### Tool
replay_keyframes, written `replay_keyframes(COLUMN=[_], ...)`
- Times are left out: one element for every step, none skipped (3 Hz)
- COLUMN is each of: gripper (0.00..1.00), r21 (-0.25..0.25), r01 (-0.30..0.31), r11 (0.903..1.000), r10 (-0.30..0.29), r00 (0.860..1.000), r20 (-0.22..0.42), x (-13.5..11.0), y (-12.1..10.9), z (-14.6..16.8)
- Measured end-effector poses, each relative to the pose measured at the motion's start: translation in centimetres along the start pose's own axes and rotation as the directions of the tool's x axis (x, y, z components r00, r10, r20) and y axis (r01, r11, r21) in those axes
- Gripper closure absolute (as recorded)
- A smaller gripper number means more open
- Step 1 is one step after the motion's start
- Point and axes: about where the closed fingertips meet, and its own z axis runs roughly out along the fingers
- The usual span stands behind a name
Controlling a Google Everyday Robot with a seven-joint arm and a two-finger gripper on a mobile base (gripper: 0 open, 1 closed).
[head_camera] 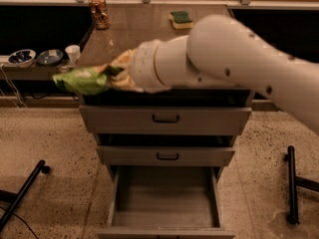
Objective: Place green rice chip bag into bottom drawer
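Claw (pixel 118 73) holds the green rice chip bag (pixel 82 79) in the air off the table's (pixel 134 31) front-left corner.
The white arm (pixel 239 59) stretches across from 3 o'clock toward 9 o'clock, wrist about level, with the claw clamped on the bag's right end. The bag lies nearly horizontal, its long axis running 3 to 9 and its free end pointing to 9 o'clock. The bottom drawer (pixel 164 200) stands pulled open at 5 o'clock from the bag, well below it.

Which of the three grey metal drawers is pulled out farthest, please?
The bottom drawer, its plain interior fully exposed; the two handled ones above are barely ajar. The gripper holds the crinkled green rice chip bag above the cabinet's left corner.
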Motion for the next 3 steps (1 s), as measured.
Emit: replay_keyframes(gripper=[1.00,1.00,1.00], r21=[0.027,0.035,0.029], r01=[-0.116,-0.270,-0.370], r11=[0.9929,0.9621,0.9287], r10=[0.118,0.270,0.358], r00=[0.988,0.925,0.874], r20=[-0.101,-0.269,-0.328], x=[7.6,17.6,20.6], y=[5.2,11.4,15.2], z=[-0.8,-0.9,-1.7])
